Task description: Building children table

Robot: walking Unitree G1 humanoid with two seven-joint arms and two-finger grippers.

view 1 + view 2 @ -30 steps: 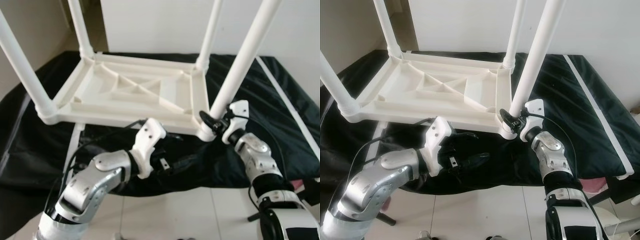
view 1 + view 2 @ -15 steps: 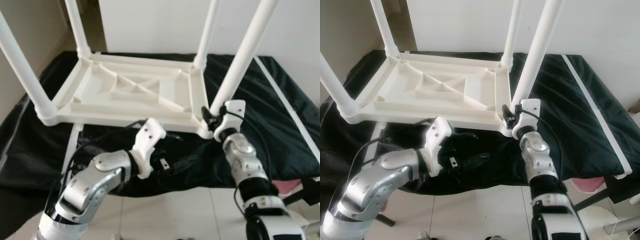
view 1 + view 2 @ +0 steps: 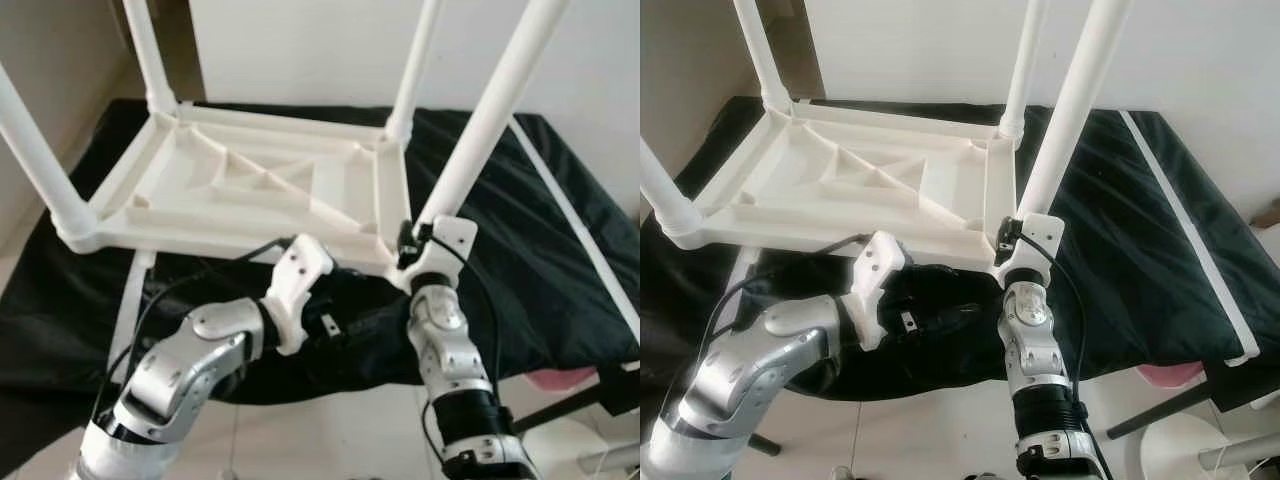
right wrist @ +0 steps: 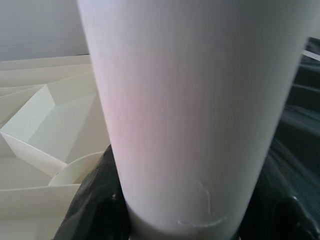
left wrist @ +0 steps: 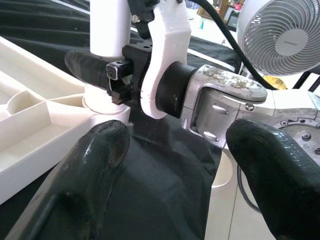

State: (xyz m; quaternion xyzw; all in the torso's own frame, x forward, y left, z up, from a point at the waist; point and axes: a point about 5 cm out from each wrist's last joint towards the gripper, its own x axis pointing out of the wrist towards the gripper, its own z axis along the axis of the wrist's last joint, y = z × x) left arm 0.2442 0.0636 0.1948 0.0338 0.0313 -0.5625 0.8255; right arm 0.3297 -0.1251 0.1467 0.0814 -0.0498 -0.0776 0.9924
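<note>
While the white children's table lies upside down on a black cloth, its four legs pointing up, the right hand is clamped around the near right leg just above its corner socket. The left hand hovers low beside that same corner, in front of the tabletop's near edge — its black fingers spread apart, holding nothing.

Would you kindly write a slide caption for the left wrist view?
Right gripper clamps the white table leg at its socket, left fingers open nearby.
</note>
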